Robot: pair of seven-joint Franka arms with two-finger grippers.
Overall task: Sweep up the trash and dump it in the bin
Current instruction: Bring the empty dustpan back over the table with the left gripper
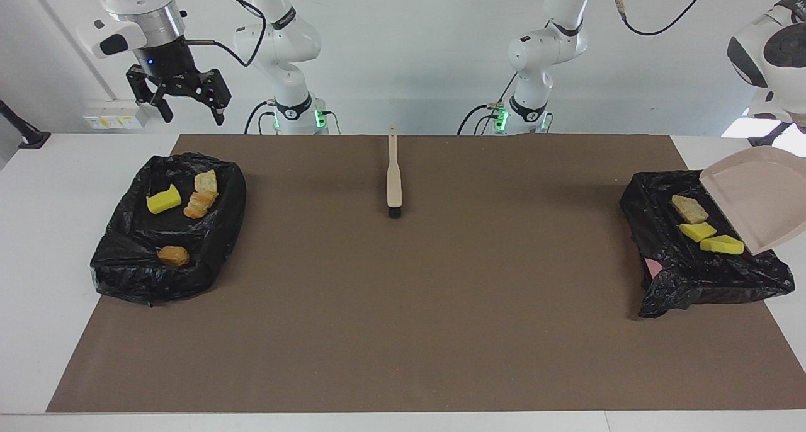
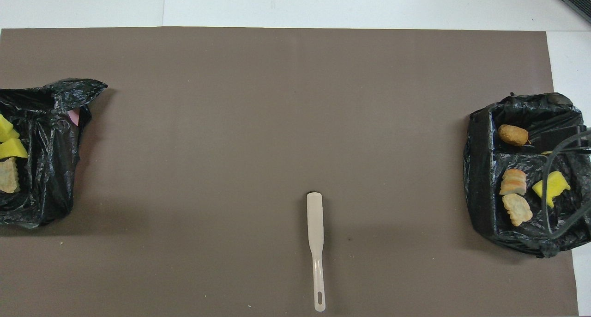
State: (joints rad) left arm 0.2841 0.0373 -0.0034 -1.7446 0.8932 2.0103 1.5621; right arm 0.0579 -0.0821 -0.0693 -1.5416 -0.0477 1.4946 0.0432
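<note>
Seven lumps of trash are seen in two black-lined bins: four point(image 1: 182, 211) in the bin point(image 1: 119, 255) at the right arm's end, three point(image 1: 702, 227) in the bin point(image 1: 661, 262) at the left arm's end. A dustpan point(image 1: 759, 196) is tilted over the latter; whether the left gripper holds it cannot be told. The right gripper point(image 1: 192, 116), open and empty, is raised over its bin. A brush point(image 1: 394, 177) lies between the bins

Right hand point(image 1: 189, 98) open above a bin point(image 1: 126, 262) holding 4 trash lumps point(image 1: 164, 199); dustpan point(image 1: 752, 196) tipped over the other bin point(image 1: 680, 274).

Yellow and orange-brown trash point(image 1: 164, 200) lies in black bags point(image 1: 126, 255).
</note>
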